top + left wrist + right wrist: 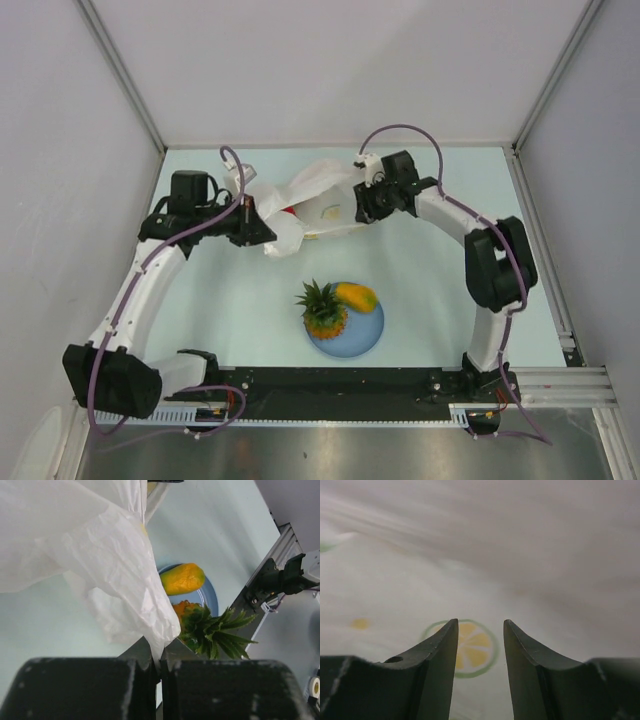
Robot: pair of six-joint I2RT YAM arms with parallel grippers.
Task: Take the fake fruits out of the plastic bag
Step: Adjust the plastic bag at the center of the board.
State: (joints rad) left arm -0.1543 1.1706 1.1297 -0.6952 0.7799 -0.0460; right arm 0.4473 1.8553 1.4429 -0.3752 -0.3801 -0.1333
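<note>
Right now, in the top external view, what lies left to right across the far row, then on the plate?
Far row: left fingers → plastic bag → right fingers. Blue plate: pineapple → yellow-orange wedge.

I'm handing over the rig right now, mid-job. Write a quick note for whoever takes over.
Left end effector: shut, pinching the edge of the plastic bag.
Right end effector: open, jaws apart just over the bag's lemon-slice print, holding nothing.
Done: pineapple and yellow-orange wedge lie on the blue plate.
Left: a red piece seems to show in the bag; take it out, then check for more.
</note>
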